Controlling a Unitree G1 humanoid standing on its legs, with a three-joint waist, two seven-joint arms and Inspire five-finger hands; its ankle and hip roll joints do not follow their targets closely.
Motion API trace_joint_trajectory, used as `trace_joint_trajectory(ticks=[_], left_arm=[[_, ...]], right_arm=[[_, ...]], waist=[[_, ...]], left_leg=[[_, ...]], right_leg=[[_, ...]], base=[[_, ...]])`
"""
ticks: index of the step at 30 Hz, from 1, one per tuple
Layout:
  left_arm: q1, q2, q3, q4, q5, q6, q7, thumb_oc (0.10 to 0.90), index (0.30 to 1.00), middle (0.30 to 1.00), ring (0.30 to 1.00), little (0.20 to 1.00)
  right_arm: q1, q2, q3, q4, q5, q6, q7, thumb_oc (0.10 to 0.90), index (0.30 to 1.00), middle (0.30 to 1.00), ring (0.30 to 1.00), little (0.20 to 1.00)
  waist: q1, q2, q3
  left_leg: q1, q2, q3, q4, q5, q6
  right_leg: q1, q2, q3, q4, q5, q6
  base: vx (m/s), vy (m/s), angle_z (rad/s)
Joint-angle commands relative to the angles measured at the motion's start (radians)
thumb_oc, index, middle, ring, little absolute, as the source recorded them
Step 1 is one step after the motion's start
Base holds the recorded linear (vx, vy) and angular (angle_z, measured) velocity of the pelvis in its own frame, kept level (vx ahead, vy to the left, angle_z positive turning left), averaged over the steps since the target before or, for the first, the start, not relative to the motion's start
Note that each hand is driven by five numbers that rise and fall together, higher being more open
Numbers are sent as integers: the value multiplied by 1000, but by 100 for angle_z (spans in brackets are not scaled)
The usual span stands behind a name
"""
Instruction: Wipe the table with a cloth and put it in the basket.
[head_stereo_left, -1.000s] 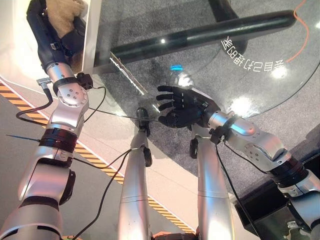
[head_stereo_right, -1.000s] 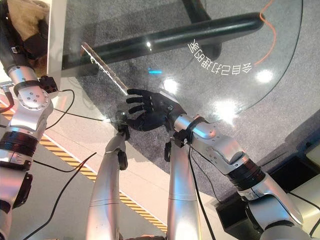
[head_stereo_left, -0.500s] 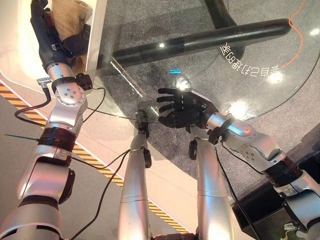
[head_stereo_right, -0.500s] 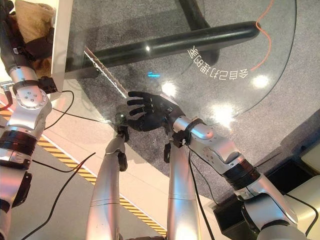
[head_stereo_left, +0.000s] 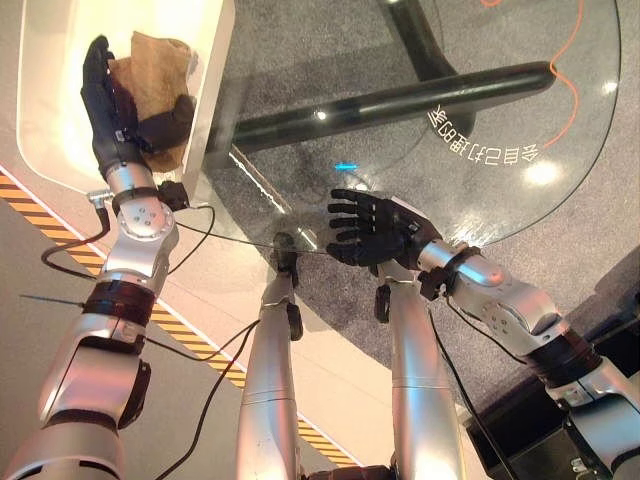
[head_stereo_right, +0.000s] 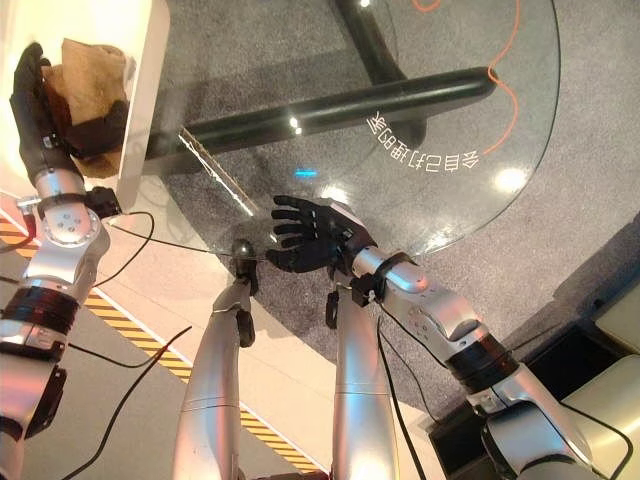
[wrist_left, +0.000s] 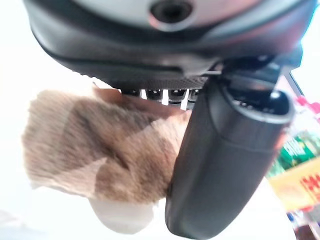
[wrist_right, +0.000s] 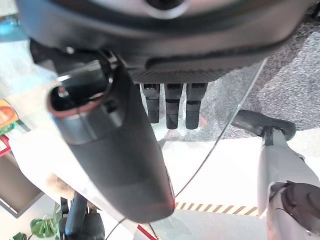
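Observation:
A tan-brown cloth (head_stereo_left: 150, 68) lies bunched inside the white basket (head_stereo_left: 45, 110) at the far left, on the table's left edge. My left hand (head_stereo_left: 105, 100) reaches into the basket, with its thumb and fingers open against the cloth (wrist_left: 100, 150). At the near edge of the round glass table (head_stereo_left: 490, 110), my right hand (head_stereo_left: 375, 225) hovers palm-down. Its fingers are spread straight and hold nothing, as the right wrist view also shows past the thumb (wrist_right: 120, 145).
Through the glass shows the table's black base bar (head_stereo_left: 400, 95) on grey carpet, with an orange line printed on the glass at the right. Yellow-black striped tape (head_stereo_left: 190, 325) runs across the floor at the left. A dark box (head_stereo_left: 520, 440) stands at the lower right.
The whole picture has shifted, bringing more of the basket into view. My left hand stays on the cloth in the basket; my right hand remains open over the table's near edge.

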Motion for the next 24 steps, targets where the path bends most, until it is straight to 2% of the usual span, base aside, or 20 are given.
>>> trace_joint_trajectory(ticks=[1,6,14,20,24], left_arm=[[46,56,156,-55,-5,-85,19,800,900,900,900,900],[111,64,204,-109,-28,-104,-17,800,900,900,900,900],[238,10,271,-251,-37,-166,-84,800,900,900,900,900],[362,-56,298,-407,-67,-166,-178,800,900,900,900,900],[496,-132,275,-530,-81,-146,-219,800,900,900,900,900]], right_arm=[[86,-14,-49,-155,-28,-18,22,800,900,900,900,900],[141,-5,-77,-189,-54,-16,38,800,900,900,900,900],[232,51,-103,-217,-116,-27,54,800,900,900,900,900],[309,88,-125,-194,-149,-57,80,800,900,900,900,900],[381,122,-136,-166,-182,-102,107,800,900,900,900,900]], waist=[[7,10,-6],[9,7,-6],[19,0,-6],[36,-9,-6],[53,-16,-6]], left_leg=[[52,-92,103,-20,-32,60],[121,-93,101,-37,-41,63],[232,-103,88,-68,-51,68],[316,-113,66,-92,-49,67],[374,-116,45,-106,-46,65]], right_leg=[[86,94,10,-170,73,21],[150,97,8,-181,62,19],[263,105,-4,-188,35,11],[364,112,-21,-206,15,0],[438,113,-37,-223,2,-8]], base=[[-18,-47,1],[-16,-51,0],[-28,-79,2],[-35,-128,1],[-47,-152,1]])
